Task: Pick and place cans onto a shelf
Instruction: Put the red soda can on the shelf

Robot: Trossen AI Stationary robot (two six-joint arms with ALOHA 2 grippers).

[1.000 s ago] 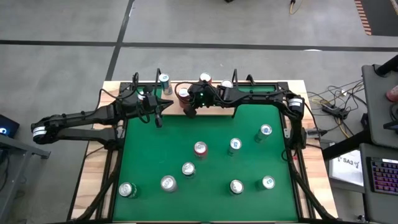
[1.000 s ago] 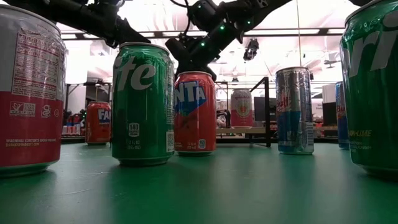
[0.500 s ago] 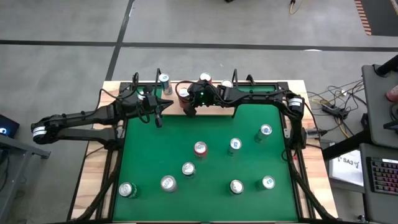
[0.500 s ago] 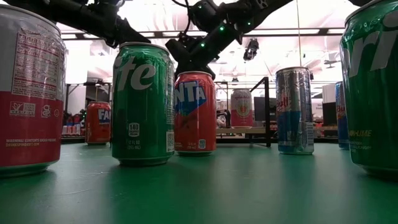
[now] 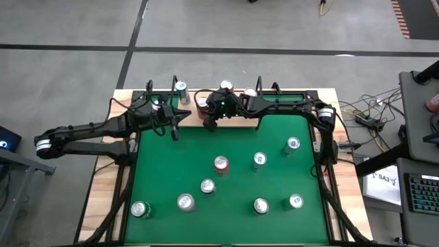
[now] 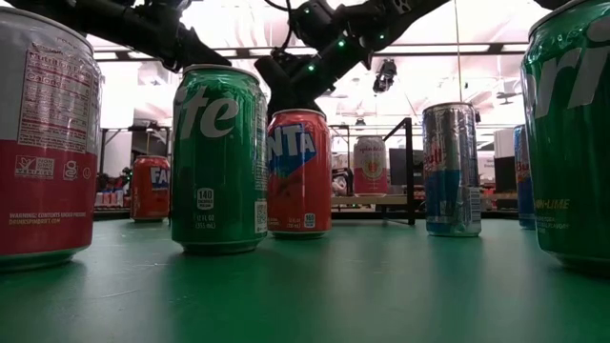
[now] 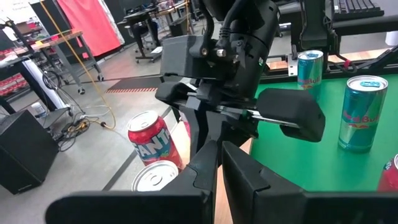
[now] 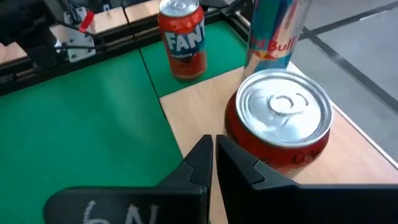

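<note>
from above, the green-topped table [image 5: 171, 206] fills the middle of the frame, and the light-wood shelf [image 5: 274, 99] runs along its upper edge with thin black wire uprights at the ends. both arms reach to that upper edge. the left gripper [image 5: 174, 130] sits at the upper left of the green, at the left end of the shelf, its fingers pressed together and holding nothing; its own camera shows the two dark fingers [image 7: 208, 165] closed in front of the other arm's wrist. the right gripper [image 5: 208, 121] is at the upper middle, right beside a red can [image 5: 202, 103] on the shelf, and its fingers [image 8: 205, 163] are also shut tight and empty, with the tips just short of that red can [image 8: 278, 121], whose silver top sits close in front of them. behind it stand an orange-red fanta can [image 8: 181, 43] on the green and a blue and silver red bull can [image 8: 273, 34] on the shelf. further along the shelf in the top view are a silver-topped can [image 5: 181, 88] near the upper left and two more [image 5: 226, 86] [image 5: 250, 92] by the arm at upper middle. eight cans stand loose on the green below, among them a red one [image 5: 220, 163] in the middle and a pair at the lower left [image 5: 140, 208] [image 5: 185, 201]. at table height, a green sprite can [image 6: 219, 157] and a red fanta can [image 6: 298, 171] stand left of centre.
</note>
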